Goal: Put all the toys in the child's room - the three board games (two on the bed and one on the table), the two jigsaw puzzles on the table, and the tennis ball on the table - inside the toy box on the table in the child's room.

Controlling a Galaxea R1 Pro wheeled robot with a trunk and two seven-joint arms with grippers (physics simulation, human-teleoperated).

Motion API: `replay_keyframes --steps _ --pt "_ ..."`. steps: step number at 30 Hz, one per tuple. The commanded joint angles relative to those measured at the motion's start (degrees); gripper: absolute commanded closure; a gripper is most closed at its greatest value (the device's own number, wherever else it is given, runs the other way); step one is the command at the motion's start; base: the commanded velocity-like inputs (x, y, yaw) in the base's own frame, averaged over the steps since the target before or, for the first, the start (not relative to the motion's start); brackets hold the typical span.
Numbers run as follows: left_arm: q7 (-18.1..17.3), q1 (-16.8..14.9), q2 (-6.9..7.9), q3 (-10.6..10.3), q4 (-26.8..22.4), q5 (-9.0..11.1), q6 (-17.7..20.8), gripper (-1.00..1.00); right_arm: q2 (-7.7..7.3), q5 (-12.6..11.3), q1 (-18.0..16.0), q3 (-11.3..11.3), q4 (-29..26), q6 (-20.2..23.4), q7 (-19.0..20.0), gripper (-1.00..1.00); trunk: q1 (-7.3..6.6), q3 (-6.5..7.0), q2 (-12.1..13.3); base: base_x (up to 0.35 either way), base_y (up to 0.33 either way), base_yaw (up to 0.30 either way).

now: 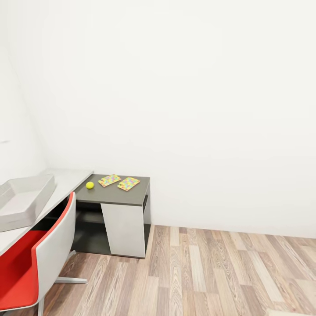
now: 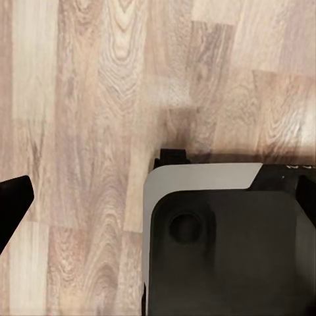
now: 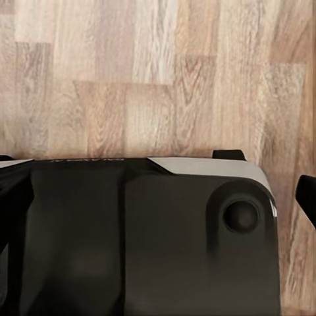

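A child's room, robot in transit: the table [image 1: 66,182] runs from 9 o'clock toward centre. The toy box [image 1: 24,199], cropped at 9 o'clock, waits on the pale top, apparently as the drop point. On the dark lower section lie two jigsaw puzzles [image 1: 119,181] with the tennis ball [image 1: 90,185] just beside them at their 9 o'clock. A red chair [image 1: 39,259] masks the desk front. Both wrist views look down on floorboards [image 2: 85,118]; whether either arm's jaws are spread cannot be told.

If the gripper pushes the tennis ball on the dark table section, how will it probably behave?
The tennis ball is round and rests on the flat dark section of the table, so it would probably roll at a light push. No rim shows at the table edge, so it might roll off. Being small, it is likely light.
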Motion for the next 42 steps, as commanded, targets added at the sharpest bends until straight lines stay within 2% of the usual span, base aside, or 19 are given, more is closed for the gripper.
replay_keyframes --steps 1,22,25,28,30,31,35,36,41,42 --pt "-0.02 -0.02 0.00 0.13 -0.02 0.07 0.02 -1.00 -0.03 -0.12 -0.01 -0.09 -0.02 -0.11 0.03 -1.00 -0.22 0.12 0.37 0.000 0.000 0.000" --pt "-0.03 -0.17 0.01 0.42 -0.41 0.30 0.46 -1.00 -0.30 -0.36 -0.14 -0.35 -0.44 0.60 -0.24 -1.00 -4.83 3.89 8.79 0.000 0.000 0.000" --pt "-0.03 -0.44 0.05 0.46 -0.57 0.35 0.75 -1.00 -0.33 -0.83 -0.87 -0.57 -0.68 2.04 -0.33 -1.00 -5.49 4.43 9.99 0.000 0.000 0.000" --pt "-0.02 -1.42 0.07 0.51 -1.25 0.38 2.23 -1.00 -0.31 -1.94 -4.24 -0.88 -1.79 6.87 -0.39 -1.00 -6.15 4.96 11.20 0.000 0.000 0.000" --pt "-0.02 -3.31 0.04 0.54 -2.85 0.41 4.93 -1.00 -0.33 -2.65 -7.50 -1.01 -2.84 12.22 -0.41 -1.00 -6.59 5.32 12.00 0.000 0.000 0.000" --pt "-0.04 -4.84 0.03 0.59 -4.55 0.44 7.67 -1.00 -0.32 -2.96 -9.65 -1.07 -3.75 15.89 -0.41 -1.00 -6.81 5.50 12.40 0.000 0.000 0.000" --pt "-0.22 -7.67 -0.02 0.66 -8.95 0.47 14.60 -1.00 -0.10 -3.34 -14.05 -1.51 -7.56 23.52 -0.51 -1.00 -7.69 6.22 14.00 0.000 0.000 0.000" --pt "-0.50 -8.63 -0.05 0.68 -11.61 0.48 18.04 -1.00 -0.04 -3.39 -14.70 -1.71 -8.46 24.67 -0.53 -1.00 -7.91 6.40 14.41 0.000 0.000 0.000" --pt "-2.10 -9.88 -0.32 0.71 -19.17 0.52 24.83 -1.00 0.12 -3.54 -17.24 -3.08 -12.94 29.09 -0.75 -1.00 -9.01 7.30 16.41 0.000 0.000 0.000" --pt "-3.07 -10.09 -0.46 0.71 -21.90 0.54 26.66 -1.00 0.17 -3.57 -18.23 -3.73 -14.54 30.58 -0.97 -1.00 -9.23 7.48 16.81 0.000 0.000 0.000"
